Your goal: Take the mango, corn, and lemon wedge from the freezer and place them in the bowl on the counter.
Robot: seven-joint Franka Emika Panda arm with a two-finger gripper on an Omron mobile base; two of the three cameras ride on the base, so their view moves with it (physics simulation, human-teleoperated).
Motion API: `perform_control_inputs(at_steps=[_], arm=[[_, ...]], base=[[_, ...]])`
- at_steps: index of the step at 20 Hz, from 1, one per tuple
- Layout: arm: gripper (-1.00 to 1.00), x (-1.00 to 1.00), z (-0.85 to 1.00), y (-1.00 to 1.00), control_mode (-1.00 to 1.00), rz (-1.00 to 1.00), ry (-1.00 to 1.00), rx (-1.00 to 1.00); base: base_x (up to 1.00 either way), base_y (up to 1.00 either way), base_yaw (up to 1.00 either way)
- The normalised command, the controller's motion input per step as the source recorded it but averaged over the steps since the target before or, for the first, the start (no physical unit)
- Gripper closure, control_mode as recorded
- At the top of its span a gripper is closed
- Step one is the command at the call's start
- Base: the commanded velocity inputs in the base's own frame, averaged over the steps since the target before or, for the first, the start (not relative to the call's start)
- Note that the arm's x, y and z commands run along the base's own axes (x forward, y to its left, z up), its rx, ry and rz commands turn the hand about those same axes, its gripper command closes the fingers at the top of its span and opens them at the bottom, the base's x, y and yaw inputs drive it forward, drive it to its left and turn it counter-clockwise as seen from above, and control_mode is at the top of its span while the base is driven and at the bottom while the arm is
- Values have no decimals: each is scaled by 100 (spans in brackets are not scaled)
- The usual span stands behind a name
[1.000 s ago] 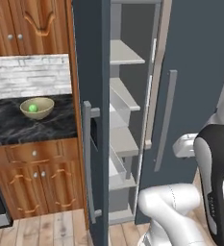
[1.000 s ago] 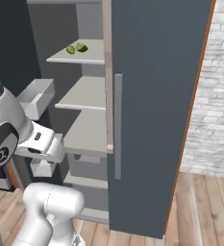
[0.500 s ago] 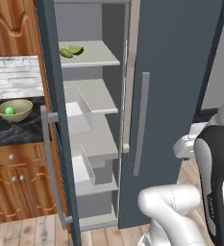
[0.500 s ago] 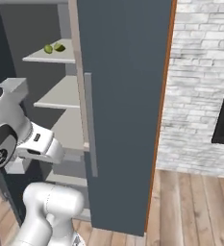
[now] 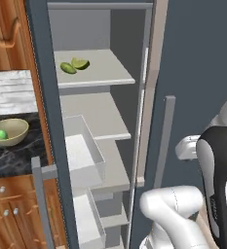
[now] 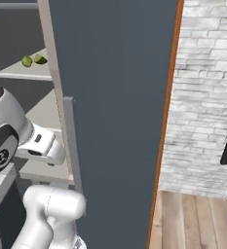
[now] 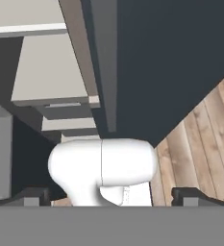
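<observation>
Hanging low with its jaws spread wide and nothing between them, your gripper (image 7: 111, 194) looks down past the freezer (image 5: 193, 58) door edge toward the wooden floor (image 7: 200, 144), so no fetch is under way yet. You appear to be at the start of a pick, with the arm folded close to the base.

The lemon wedge (image 5: 80, 63) lies on the upper shelf (image 5: 112, 73), touching or just beside a bright green elongated item (image 5: 67, 68). I can't make out a mango or corn there. The bowl (image 5: 8, 131) sits on the counter (image 5: 12, 158) to the left of the freezer, with a small green thing inside it.

Your next move calls for raising the hand well up and reaching in over that shelf. Mind the edges: the open door's inner edge and its bar handle (image 5: 164, 141) stand to the left of the opening, and a clear drawer (image 5: 83, 153) juts out lower down. The room above the upper shelf looks free.
</observation>
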Motion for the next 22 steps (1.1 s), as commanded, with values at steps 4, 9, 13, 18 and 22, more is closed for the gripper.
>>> perform_control_inputs(at_steps=[4,9,13,18,22], arm=[[-100,0,0,0,100,0,0,0],[-100,0,0,0,100,0,0,0],[-100,0,0,0,100,0,0,0],[-100,0,0,0,100,0,0,0],[-100,0,0,0,100,0,0,0]], base=[[3,42,0],[0,61,0],[7,38,4],[26,18,10],[18,44,12]])
